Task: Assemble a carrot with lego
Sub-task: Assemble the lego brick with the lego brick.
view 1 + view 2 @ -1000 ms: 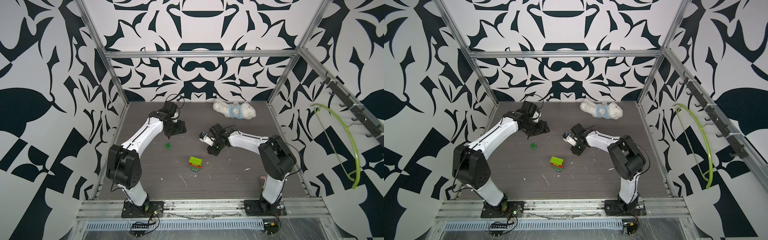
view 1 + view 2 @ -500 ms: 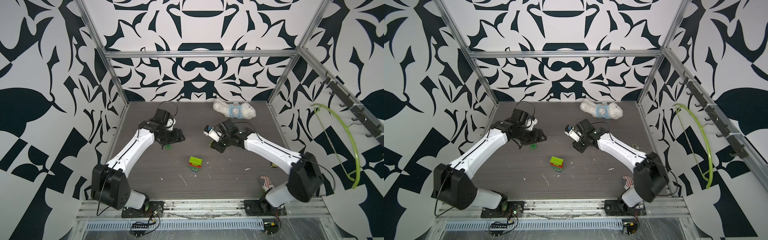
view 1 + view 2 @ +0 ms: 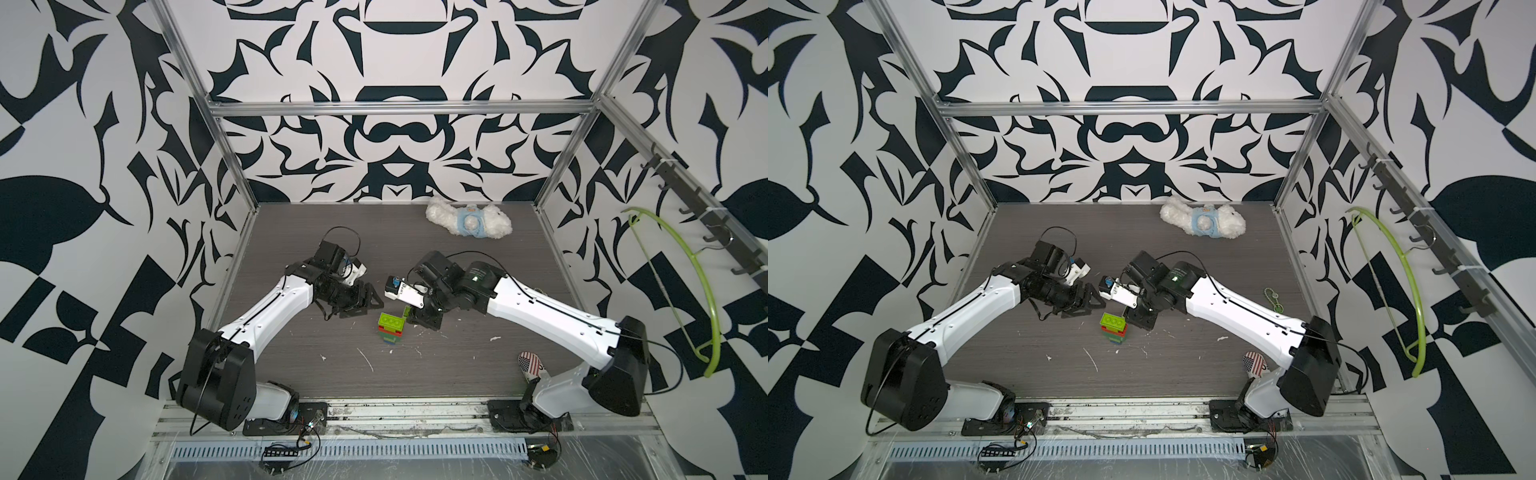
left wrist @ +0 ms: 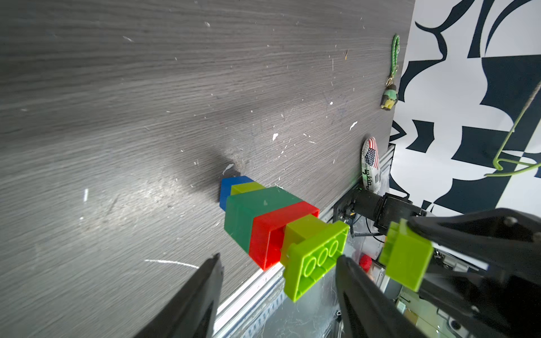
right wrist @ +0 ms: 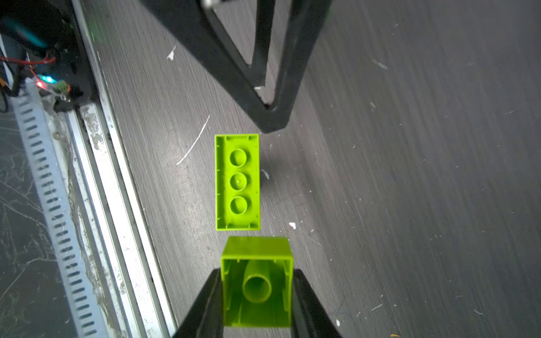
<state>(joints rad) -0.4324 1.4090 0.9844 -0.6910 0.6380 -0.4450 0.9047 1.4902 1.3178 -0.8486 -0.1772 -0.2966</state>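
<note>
With my right tool (image 5: 257, 275) clenched on a lime square brick (image 4: 407, 260), studs facing the hollow top of the carrot (image 3: 390, 330) standing on the surface (image 3: 457, 365), I judge it ready to press, left tool (image 4: 278, 259) released alongside.

Grey wood-grain table (image 3: 457, 365) carries carrot (image 3: 390, 329), plush toy (image 3: 468, 222), flag-printed oval (image 3: 531, 365).
</note>
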